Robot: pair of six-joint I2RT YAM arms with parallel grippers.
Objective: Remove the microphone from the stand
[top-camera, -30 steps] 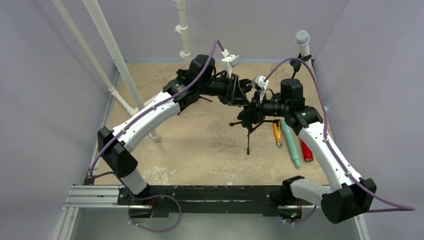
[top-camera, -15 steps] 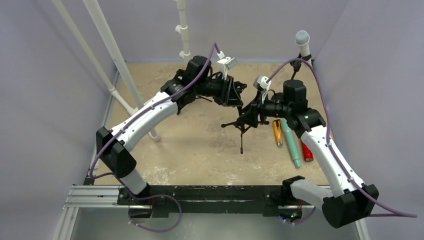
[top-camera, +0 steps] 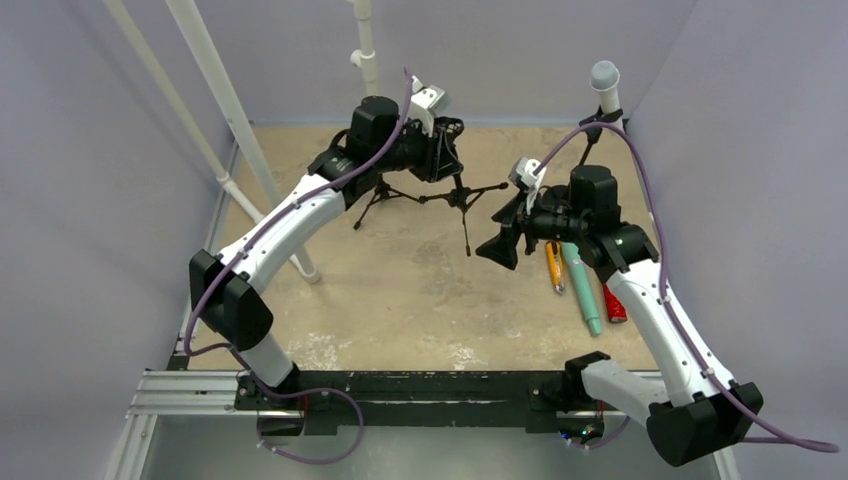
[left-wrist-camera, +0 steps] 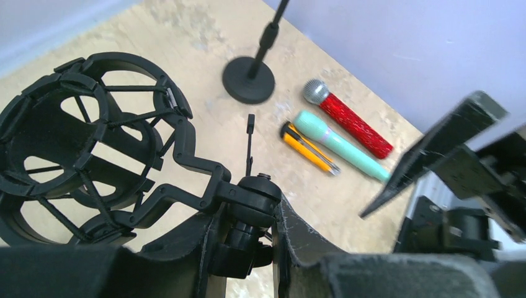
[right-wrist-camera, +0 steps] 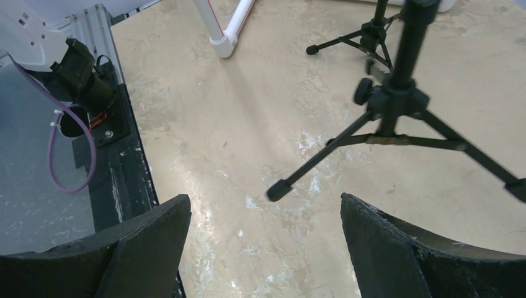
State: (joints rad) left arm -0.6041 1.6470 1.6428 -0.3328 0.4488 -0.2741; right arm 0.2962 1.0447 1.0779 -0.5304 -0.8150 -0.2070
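**Two arms, tripod stand and microphones: holdings from left to right**

White pipes [top-camera: 215, 110] are propped at the far left edge of the sandy table [top-camera: 400, 300]. A second tripod [right-wrist-camera: 372, 34] is seen at the back, below the left arm.

The left gripper [left-wrist-camera: 248, 239] is clamped on the swivel joint at the top of the tripod stand [right-wrist-camera: 397, 99], one finger on each side of the joint. A round black cage [left-wrist-camera: 124, 60] is carried on a bracket at that joint, and the table surface is seen through its ring. The stand's three legs are spread. It cannot be told whether their feet rest on the table.

The right gripper [right-wrist-camera: 263, 211] is held near the stand's legs and clear of them. Its fingers are spread wide, with nothing between them.

Three items are laid side by side on the table under the right arm: an orange pen-like item [top-camera: 553, 266], a teal microphone [top-camera: 582, 285] and a red microphone [top-camera: 613, 303] with a silver head.

A round-base stand [left-wrist-camera: 248, 79] is placed in the far right corner. A grey-headed microphone [top-camera: 604, 75] is seated upright in the clip at its top, well apart from both grippers.
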